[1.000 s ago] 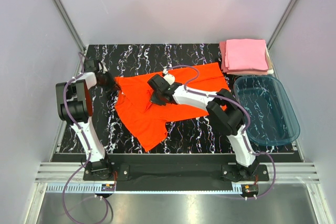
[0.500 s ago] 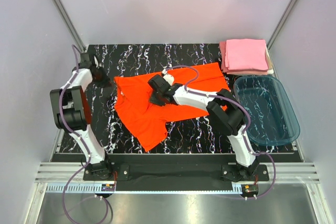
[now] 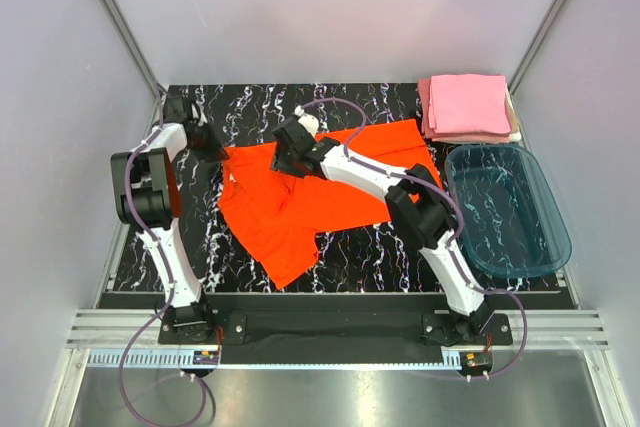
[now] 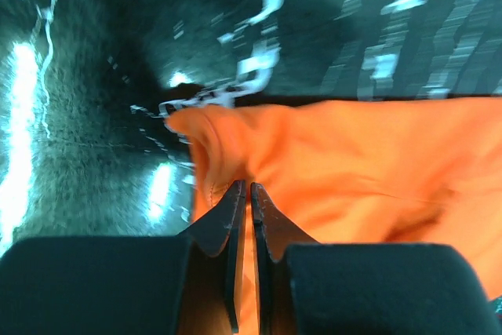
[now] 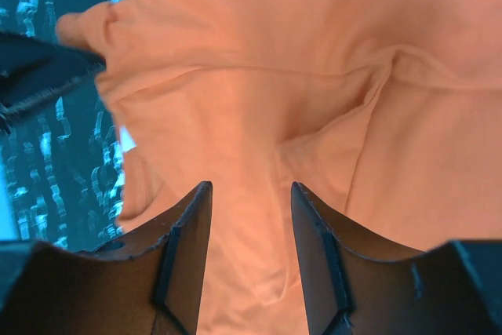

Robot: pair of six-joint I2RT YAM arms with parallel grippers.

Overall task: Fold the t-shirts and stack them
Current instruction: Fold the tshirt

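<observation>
One bright orange-red cloth t-shirt (image 3: pixel 300 207) is lying on one black white-veined tabletop (image 3: pixel 350 247). One stack of light pink folded t-shirts (image 3: pixel 468 104) is sitting there, its layers uncountable. One translucent teal plastic tub (image 3: pixel 510 209) is standing nearby. Two robot arms, left arm (image 3: pixel 150 182) and right arm (image 3: pixel 365 175), are reaching in.

A translucent teal tub (image 3: pixel 508 209) sits at the black marbled tabletop's (image 3: pixel 360 107) right edge.

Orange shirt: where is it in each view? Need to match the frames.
Top external: shirt spread mid-table, left of centre.
Left wrist: shirt across the right and lower part.
Right wrist: shirt fills most of the frame.
Shared landmark: left gripper at the shirt's corner, at the picture's left edge in the right wrist view.
</observation>
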